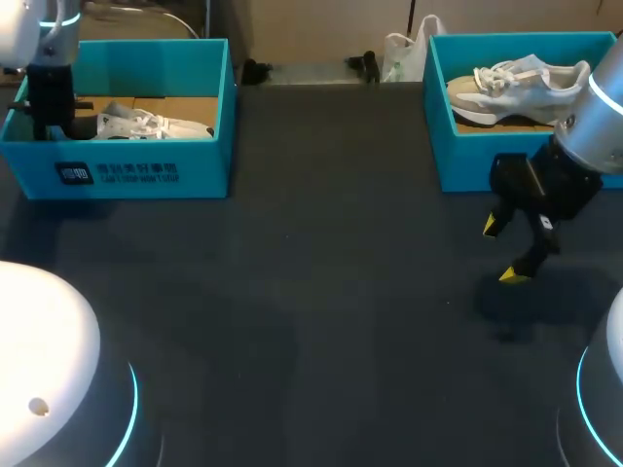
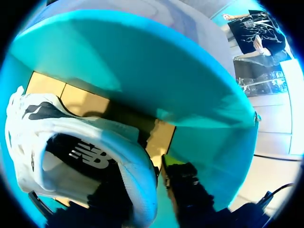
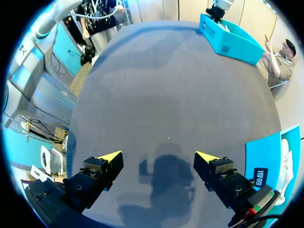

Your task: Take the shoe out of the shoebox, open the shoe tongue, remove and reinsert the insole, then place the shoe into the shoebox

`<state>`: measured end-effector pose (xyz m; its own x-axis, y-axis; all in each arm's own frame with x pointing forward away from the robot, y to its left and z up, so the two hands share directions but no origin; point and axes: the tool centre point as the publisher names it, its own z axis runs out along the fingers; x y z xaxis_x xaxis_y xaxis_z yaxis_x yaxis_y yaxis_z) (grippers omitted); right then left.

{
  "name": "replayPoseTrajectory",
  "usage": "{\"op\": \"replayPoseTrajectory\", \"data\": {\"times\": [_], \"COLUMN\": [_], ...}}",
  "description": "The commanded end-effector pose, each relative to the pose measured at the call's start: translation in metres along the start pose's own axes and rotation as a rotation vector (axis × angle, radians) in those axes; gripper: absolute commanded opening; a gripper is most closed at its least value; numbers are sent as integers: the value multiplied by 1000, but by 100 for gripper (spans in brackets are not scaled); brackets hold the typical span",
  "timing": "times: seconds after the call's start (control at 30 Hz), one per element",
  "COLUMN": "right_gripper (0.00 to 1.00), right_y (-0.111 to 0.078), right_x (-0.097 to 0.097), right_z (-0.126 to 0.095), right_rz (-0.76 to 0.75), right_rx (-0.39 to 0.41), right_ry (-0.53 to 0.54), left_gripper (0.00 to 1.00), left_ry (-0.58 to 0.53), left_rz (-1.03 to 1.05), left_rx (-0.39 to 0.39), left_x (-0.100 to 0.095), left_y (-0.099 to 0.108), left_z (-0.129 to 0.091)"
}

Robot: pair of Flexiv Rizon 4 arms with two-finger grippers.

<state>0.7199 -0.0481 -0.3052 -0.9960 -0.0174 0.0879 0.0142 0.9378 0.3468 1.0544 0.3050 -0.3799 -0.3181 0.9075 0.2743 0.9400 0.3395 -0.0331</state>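
Left pincer found inside left shoebox beside shoe; grip cannot be told. Right pincer held open above desk.

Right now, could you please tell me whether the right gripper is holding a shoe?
No, the right gripper is open above the table, with nothing between its fingers.

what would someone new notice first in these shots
Bright blue at the table's far corners: the left shoebox with a white shoe, the right shoebox with a pale shoe. The left gripper is down inside the left one; the right gripper hangs open over the table.
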Motion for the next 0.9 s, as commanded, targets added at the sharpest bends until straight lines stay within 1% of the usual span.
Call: {"op": "replayPoseTrajectory", "data": {"times": [0.03, 0.07, 0.13, 0.17, 0.2, 0.33, 0.6, 0.83, 0.9], "right_gripper": [100, 100, 100, 100, 100, 100, 100, 100, 100], "right_y": [1, 1, 1, 1, 1, 1, 1, 1, 1], "right_x": [0, 0, 0, 0, 0, 0, 0, 0, 0], "right_z": [1, 1, 1, 1, 1, 1, 1, 1, 1], "right_rz": [1, 1, 1, 1, 1, 1, 1, 1, 1], "right_rx": [4, 4, 4, 4, 4, 4, 4, 4, 4], "right_ry": [-1, -1, -1, -1, -1, -1, -1, -1, -1], "left_gripper": [59, 69, 80, 92, 100, 100, 100, 100, 100], "left_ry": [-4, -6, -11, -18, -23, -54, -138, -156, -161], "left_rz": [-2, -3, -3, -4, -5, -13, -11, 3, 3], "left_rx": [0, -1, -4, 0, 3, 1, -7, -31, -34], "left_x": [0, 1, 1, 1, 2, 4, 5, 10, 15], "left_y": [1, 1, 1, 2, 2, 1, -1, -12, -17], "left_z": [0, -1, -3, -5, -7, -21, -69, -100, -110]}}
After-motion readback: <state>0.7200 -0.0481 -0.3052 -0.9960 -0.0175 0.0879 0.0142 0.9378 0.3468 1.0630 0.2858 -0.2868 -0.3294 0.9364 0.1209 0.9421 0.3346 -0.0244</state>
